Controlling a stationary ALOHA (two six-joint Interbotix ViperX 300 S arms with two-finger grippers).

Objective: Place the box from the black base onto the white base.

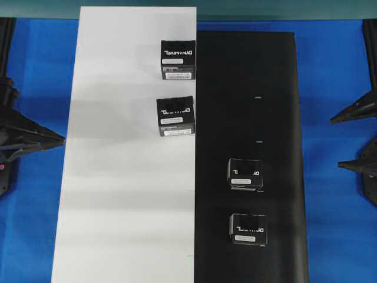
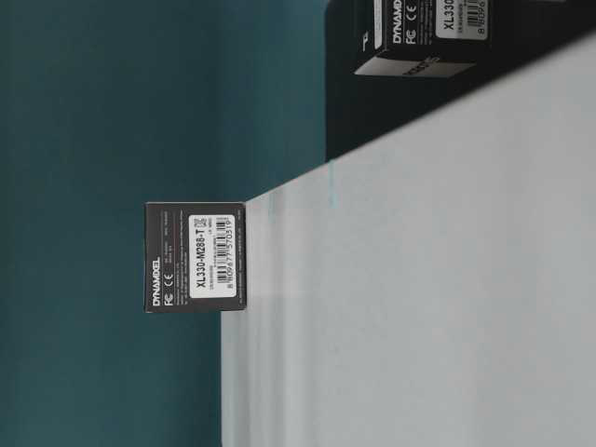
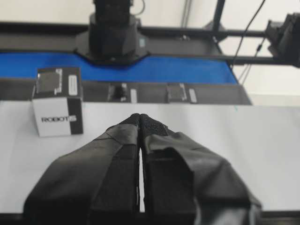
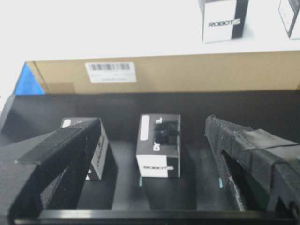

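At four o'clock on the black base (image 1: 277,88), the box (image 1: 245,174) stands untouched; right gripper (image 4: 152,154) gapes wide and empty, framing it for pickup; left gripper (image 3: 140,119) closed, idle

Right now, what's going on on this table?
A two-armed robot is moving small black boxes from the black base onto the white base. Two boxes already sit on the white base along its edge beside the black one; two more are on the black base. The right gripper is open and lined up with one of those boxes between its fingers, not gripping it. The left gripper is shut, empty, beside the white base.
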